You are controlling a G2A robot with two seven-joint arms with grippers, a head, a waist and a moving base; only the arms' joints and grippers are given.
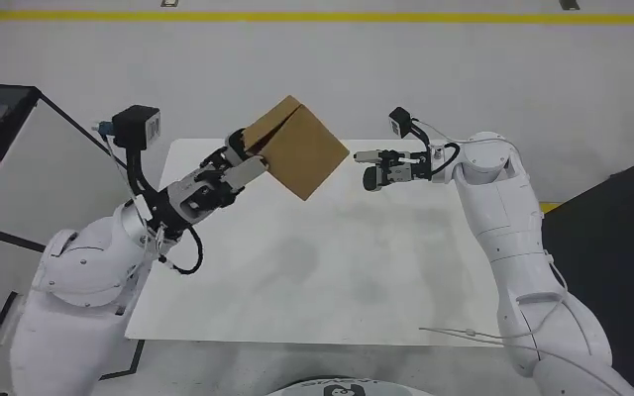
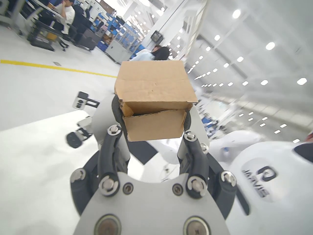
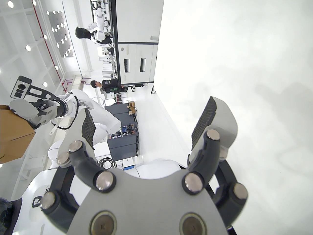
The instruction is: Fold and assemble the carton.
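Observation:
A brown cardboard carton (image 1: 297, 147) is held in the air above the far left part of the white table (image 1: 327, 267). My left gripper (image 1: 250, 155) is shut on its near end, one finger on each side wall. In the left wrist view the carton (image 2: 154, 91) shows one flap folded inward and a gap at its near end, between my fingers (image 2: 189, 121). My right gripper (image 1: 369, 168) hangs a short way to the carton's right, open, with nothing between its fingers (image 3: 207, 121). From the right wrist, the carton (image 3: 12, 133) is off to the side.
The table top is bare white, with its far edge just behind the carton. A dark frame (image 1: 30, 119) stands off the table's left side. A yellow floor line (image 1: 317, 16) runs beyond the table.

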